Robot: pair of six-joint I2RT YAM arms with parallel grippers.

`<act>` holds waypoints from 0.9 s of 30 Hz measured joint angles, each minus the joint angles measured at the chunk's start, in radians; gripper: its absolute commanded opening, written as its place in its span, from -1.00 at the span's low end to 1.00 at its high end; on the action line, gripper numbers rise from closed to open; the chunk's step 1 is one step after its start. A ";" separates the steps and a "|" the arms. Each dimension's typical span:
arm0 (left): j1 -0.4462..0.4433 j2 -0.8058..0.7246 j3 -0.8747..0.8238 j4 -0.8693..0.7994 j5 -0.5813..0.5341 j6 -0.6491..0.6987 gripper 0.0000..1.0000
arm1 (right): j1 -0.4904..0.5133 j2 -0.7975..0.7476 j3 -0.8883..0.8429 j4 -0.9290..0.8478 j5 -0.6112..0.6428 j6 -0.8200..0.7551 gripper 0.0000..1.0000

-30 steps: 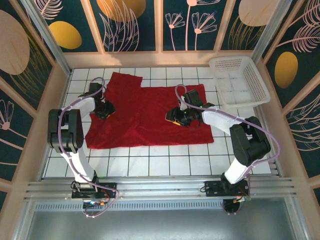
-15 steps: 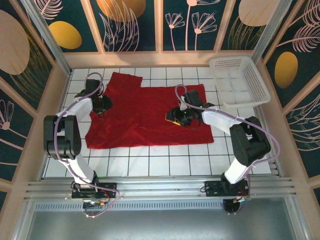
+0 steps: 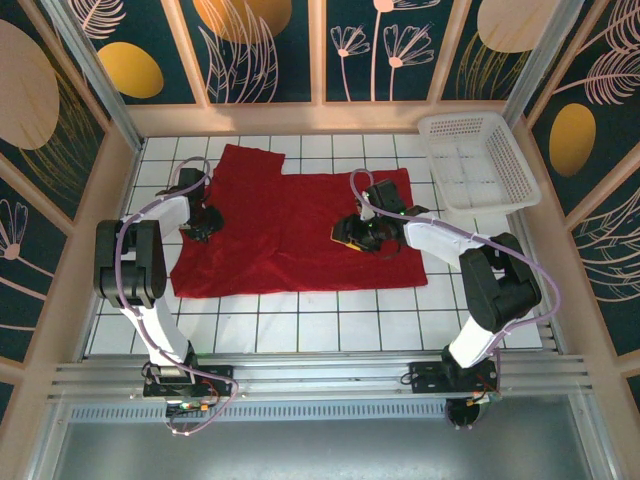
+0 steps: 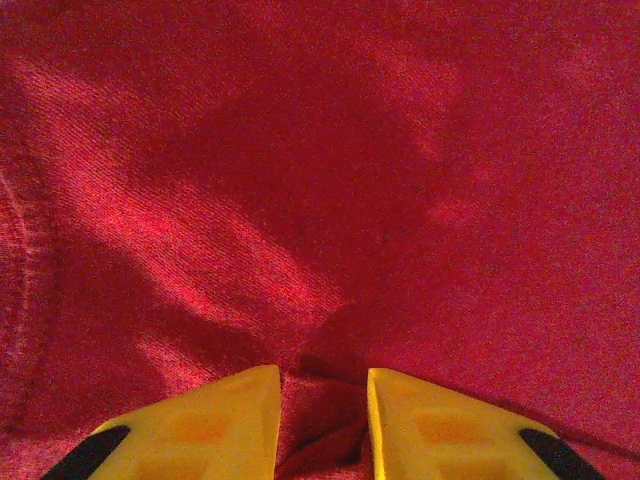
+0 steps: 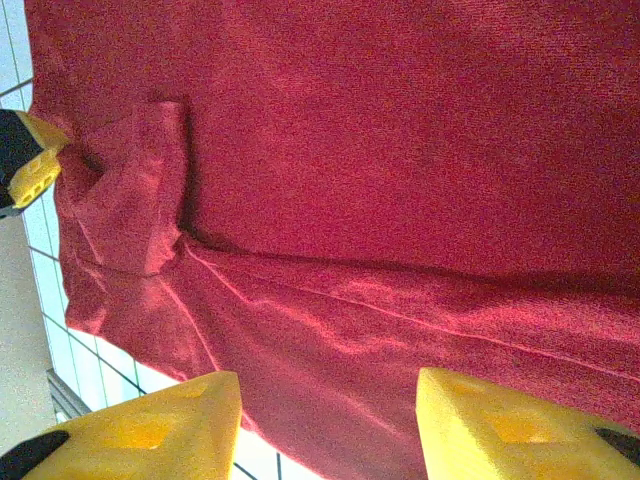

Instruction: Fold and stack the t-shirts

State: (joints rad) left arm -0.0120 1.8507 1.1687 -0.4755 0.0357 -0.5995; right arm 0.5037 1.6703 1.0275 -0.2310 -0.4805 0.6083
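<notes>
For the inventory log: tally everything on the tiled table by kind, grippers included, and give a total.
red t-shirt: 1
white mesh basket: 1
grippers: 2 (left gripper, right gripper)
Total: 4

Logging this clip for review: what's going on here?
Two robot arms are working on a deep-red t-shirt that lies partly folded on the white tiled table. The left gripper is at the shirt's left edge, its fingers drawn close on a ruck of cloth. The right gripper is open, low over the shirt's right half. A white mesh basket stands at the table's far right corner.
</notes>
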 measured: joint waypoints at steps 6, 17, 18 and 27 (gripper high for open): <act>0.000 0.006 -0.005 0.001 0.015 -0.016 -0.53 | 0.000 0.000 0.000 0.000 0.000 0.000 0.00; 0.000 0.000 -0.032 0.004 0.024 -0.034 -1.00 | 0.000 0.001 0.000 0.000 0.000 0.000 -0.01; 0.000 0.000 -0.032 0.003 0.022 -0.034 -1.00 | 0.000 0.001 0.000 0.000 0.000 0.000 -0.01; 0.000 -0.031 0.003 -0.004 0.008 -0.029 -1.00 | 0.000 0.001 0.000 0.000 0.000 0.000 -0.01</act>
State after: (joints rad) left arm -0.0120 1.8202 1.1713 -0.4797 0.0433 -0.6285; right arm 0.5037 1.6711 1.0275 -0.2310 -0.4805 0.6083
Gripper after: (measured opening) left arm 0.056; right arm 0.498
